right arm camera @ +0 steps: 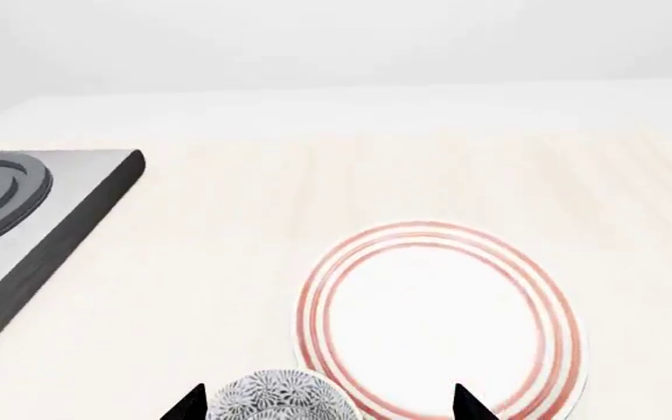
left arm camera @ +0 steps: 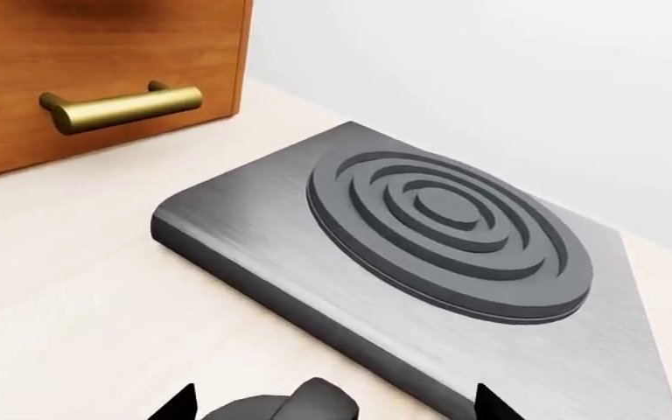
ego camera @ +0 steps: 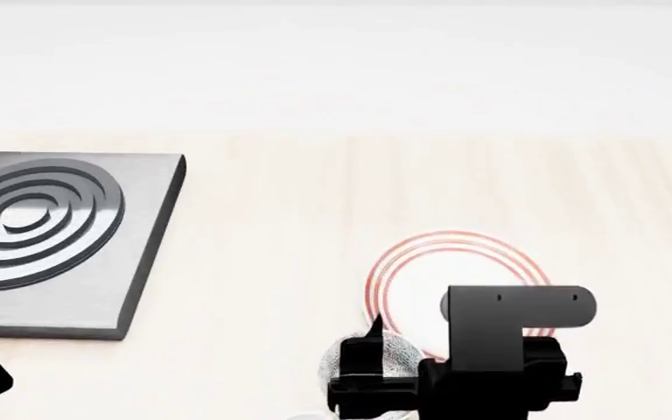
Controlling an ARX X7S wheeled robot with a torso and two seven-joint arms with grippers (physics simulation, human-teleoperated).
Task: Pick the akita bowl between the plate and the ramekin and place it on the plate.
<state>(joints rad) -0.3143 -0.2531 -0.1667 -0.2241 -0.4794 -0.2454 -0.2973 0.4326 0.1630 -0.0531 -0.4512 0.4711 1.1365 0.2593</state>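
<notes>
Hovering over the pale wooden counter (right arm camera: pixel 196 262), I find the akita bowl (right arm camera: pixel 277 395) sitting just beside the plate (right arm camera: pixel 439 315), at the plate's near-left edge, its speckled rim close to the red rings; whether they touch I cannot tell. Seen from my right wrist, the bowl lies just under and a little left of centre between my two dark fingertips, which stand apart with nothing between them: my right gripper (right arm camera: pixel 326 404) is spread and empty. From my head view, that right gripper (ego camera: pixel 453 385) hangs over the bowl (ego camera: pixel 371 357) and hides the plate's near part. The bowl is round, so no long axis governs the grasp; I judge the coming move a short drop onto its rim. My right arm is plainly the nearer one. My left gripper (left arm camera: pixel 330 407) is well away from the plate, in front of the grey burner plate (left arm camera: pixel 430 254), its fingertips wide and holding nothing. One bowl, one plate, one burner plate, one cabinet handle (left arm camera: pixel 120 107); only the ramekin's rim is in view.
</notes>
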